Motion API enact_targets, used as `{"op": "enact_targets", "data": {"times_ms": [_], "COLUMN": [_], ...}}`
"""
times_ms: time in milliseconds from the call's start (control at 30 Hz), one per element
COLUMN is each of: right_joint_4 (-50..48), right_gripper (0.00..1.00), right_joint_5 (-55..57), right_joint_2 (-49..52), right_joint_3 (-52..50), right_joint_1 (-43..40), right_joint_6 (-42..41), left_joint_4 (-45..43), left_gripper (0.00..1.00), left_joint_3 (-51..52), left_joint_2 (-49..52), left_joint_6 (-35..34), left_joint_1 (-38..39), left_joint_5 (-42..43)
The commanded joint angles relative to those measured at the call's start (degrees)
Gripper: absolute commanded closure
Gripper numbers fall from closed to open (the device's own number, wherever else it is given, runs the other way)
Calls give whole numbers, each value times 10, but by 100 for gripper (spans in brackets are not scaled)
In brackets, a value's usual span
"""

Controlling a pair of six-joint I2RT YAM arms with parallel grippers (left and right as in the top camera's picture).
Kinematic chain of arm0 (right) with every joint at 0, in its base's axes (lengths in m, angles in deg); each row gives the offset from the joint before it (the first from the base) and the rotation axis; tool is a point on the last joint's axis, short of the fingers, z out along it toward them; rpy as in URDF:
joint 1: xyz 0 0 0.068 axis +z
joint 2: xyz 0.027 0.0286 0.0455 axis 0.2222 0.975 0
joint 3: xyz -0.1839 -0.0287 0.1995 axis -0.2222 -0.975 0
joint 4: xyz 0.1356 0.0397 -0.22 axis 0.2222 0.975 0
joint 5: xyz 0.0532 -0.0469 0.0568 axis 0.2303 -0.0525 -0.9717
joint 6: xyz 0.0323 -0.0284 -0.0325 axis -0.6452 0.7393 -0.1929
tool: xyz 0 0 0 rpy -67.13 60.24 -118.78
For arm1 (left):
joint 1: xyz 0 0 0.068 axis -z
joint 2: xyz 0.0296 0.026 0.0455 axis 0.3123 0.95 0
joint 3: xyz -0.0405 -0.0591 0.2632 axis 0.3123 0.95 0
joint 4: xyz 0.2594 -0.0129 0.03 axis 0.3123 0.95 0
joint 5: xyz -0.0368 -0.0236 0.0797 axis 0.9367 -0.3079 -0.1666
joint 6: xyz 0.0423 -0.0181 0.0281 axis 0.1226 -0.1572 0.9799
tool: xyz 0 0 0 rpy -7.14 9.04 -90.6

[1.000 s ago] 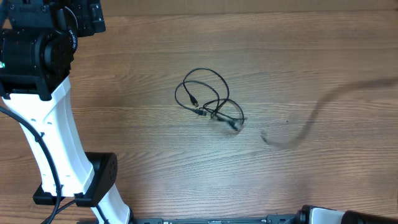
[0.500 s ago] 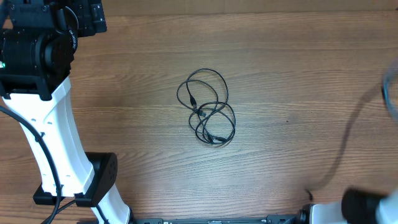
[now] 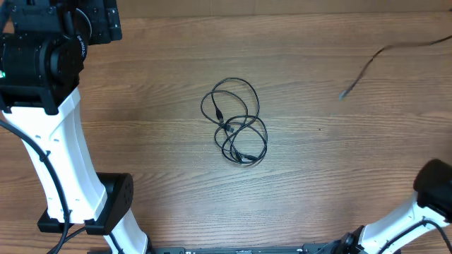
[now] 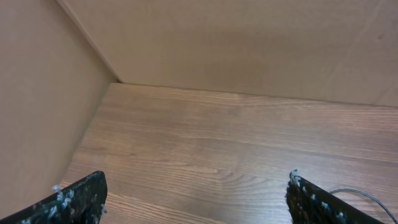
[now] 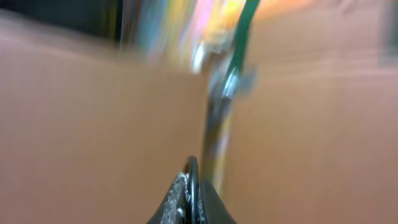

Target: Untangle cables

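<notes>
Cables (image 3: 235, 131): one tangle and one loose strand (image 3: 381, 50). (a) Left gripper (image 4: 196, 186): I see its jaws spread wide, with only the bare wood table (image 4: 236, 137) between them. A thin loop of cord shows just past the finger (image 4: 317, 200) at the frame's right. (b) Right gripper (image 5: 191, 183): the jaws are pressed together. A dark streak (image 5: 216, 130) rises from the tips, possibly a cord pinched there, but blur stops me from confirming it. (c) Overhead: the tangle lies at mid-table in overlapping loops, with small plug ends among them, well apart from both arms. The loose strand, blurred, runs from its free end at upper right off the right edge. The left arm (image 3: 63, 141) stands along the left edge, and the right arm (image 3: 434, 190) shows at the lower right corner.
</notes>
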Motion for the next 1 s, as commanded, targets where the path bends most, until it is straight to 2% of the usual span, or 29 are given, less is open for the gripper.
{"op": "enact_targets", "data": {"times_ms": [0, 100, 200, 467, 700, 967], "right_joint_4": [-37, -41, 2, 154, 198, 251], "right_gripper": [96, 96, 96, 96, 96, 96], "right_joint_5": [-33, -39, -49, -106, -107, -111], "right_joint_2": [-59, -59, -53, 56, 145, 155], "right_joint_3": [87, 117, 108, 19, -87, -121], "right_joint_1": [-34, -67, -92, -99, -99, -99], "right_joint_6": [-52, -64, -81, -49, -43, -42], "left_joint_4": [3, 2, -2, -2, 2, 0], "left_gripper": [9, 8, 8, 8, 8, 9], "left_joint_3": [-3, -3, -3, -3, -3, -3], "left_joint_2": [3, 3, 3, 3, 3, 3], "left_joint_6": [8, 8, 8, 8, 6, 6], "left_joint_1": [0, 0, 0, 0, 0, 0], "left_joint_5": [10, 10, 10, 10, 37, 55]}}
